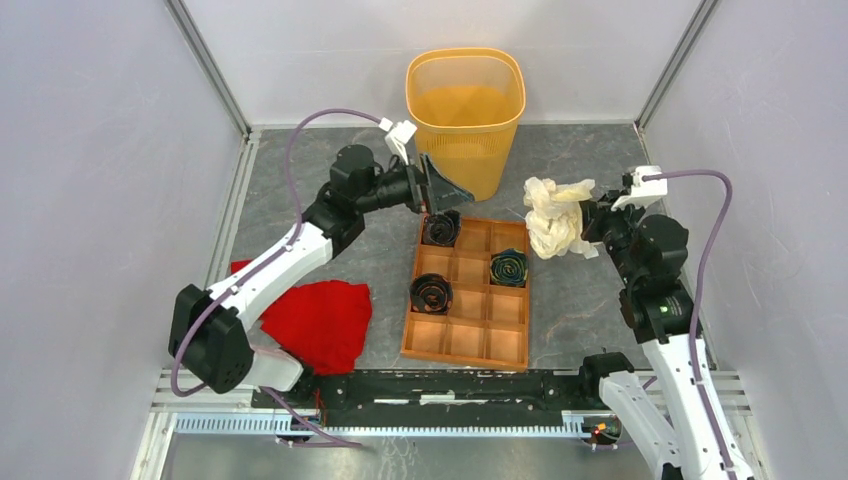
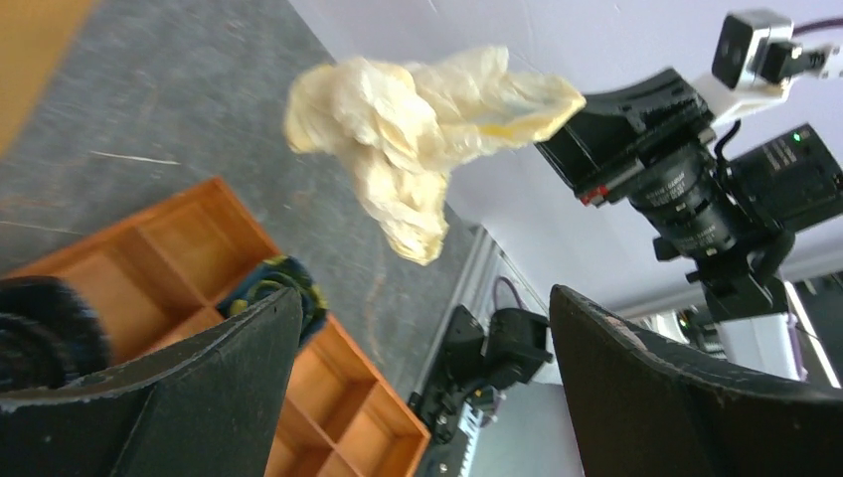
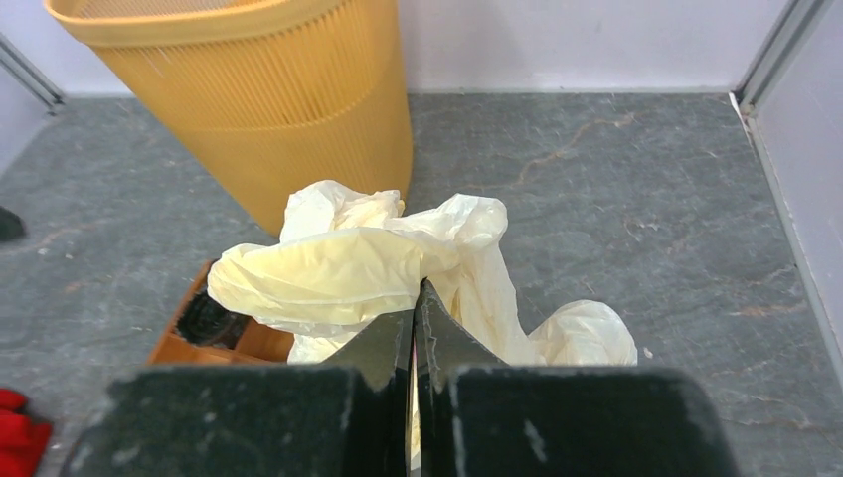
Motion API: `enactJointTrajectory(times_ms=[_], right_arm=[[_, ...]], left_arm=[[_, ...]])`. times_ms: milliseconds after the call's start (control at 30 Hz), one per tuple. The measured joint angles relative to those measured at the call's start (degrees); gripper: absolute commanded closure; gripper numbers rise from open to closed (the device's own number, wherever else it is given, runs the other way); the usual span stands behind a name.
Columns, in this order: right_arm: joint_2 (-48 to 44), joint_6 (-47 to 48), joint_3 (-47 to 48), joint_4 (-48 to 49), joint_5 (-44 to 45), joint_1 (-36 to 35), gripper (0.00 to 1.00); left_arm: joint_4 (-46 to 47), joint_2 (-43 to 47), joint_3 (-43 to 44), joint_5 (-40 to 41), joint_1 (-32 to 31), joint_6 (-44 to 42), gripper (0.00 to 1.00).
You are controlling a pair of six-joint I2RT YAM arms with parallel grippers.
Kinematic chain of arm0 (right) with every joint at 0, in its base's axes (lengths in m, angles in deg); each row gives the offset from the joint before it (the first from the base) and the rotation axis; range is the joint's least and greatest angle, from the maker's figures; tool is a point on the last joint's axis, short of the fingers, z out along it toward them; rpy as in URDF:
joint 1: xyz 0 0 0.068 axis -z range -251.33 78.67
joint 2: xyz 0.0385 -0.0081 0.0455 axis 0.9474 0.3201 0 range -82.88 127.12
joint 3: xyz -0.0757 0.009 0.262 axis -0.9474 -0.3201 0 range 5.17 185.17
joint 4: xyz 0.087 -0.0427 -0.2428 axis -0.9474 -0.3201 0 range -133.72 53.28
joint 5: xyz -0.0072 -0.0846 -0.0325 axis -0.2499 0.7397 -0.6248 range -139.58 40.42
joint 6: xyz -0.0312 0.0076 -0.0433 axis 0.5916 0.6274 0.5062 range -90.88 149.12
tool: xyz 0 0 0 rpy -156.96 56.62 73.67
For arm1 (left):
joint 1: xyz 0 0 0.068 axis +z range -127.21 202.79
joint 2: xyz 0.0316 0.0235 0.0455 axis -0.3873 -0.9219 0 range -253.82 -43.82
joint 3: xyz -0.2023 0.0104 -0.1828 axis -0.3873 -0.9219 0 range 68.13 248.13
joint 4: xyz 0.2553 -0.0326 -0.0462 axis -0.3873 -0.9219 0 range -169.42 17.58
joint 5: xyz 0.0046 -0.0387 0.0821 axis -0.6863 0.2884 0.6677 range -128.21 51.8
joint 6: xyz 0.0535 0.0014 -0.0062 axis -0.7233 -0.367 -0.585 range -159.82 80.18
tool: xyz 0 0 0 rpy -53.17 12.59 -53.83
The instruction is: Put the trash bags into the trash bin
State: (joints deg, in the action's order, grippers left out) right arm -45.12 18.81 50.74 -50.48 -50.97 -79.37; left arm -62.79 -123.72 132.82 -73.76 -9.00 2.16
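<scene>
The crumpled cream-white trash bag (image 1: 555, 215) hangs in the air right of the tray, pinched in my right gripper (image 3: 416, 298), which is shut on it. The bag (image 3: 348, 273) bunches out ahead of those fingertips, and it also shows as a bag (image 2: 418, 114) in the left wrist view. The orange-yellow trash bin (image 1: 466, 115) stands upright at the back middle, and the same bin (image 3: 258, 99) rises beyond the bag in the right wrist view. My left gripper (image 1: 440, 190) is open and empty, beside the bin's front left and over the tray's far corner, its jaws wide apart (image 2: 427, 328).
An orange-brown compartment tray (image 1: 470, 340) lies mid-table with three dark rolled items (image 1: 431, 293) in its cells. A red cloth (image 1: 320, 320) lies at the left front under the left arm. Walls close in on the left, back and right.
</scene>
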Motion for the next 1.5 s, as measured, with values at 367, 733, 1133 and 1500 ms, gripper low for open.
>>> enactJointTrajectory(times_ms=[367,733,1133,1500], right_arm=[[-8.31,-13.11,0.09,-0.61,-2.97,0.00,1.00],[-17.44,-22.53,-5.11,0.61,-2.93,0.00,1.00],[-21.05,-23.45,-4.85,-1.73,-2.91,0.00,1.00],[-24.76,-19.17,-1.90,-8.52,1.77,0.00,1.00]], left_arm=[[9.70,-0.24,-11.43,6.27,-18.75,13.16,0.18],[23.08,-9.46,-13.07,19.04,-33.11,23.56,0.13],[24.28,-19.45,-4.31,26.18,-35.01,24.65,0.39],[23.37,-20.52,-2.73,24.79,-30.49,23.30,0.95]])
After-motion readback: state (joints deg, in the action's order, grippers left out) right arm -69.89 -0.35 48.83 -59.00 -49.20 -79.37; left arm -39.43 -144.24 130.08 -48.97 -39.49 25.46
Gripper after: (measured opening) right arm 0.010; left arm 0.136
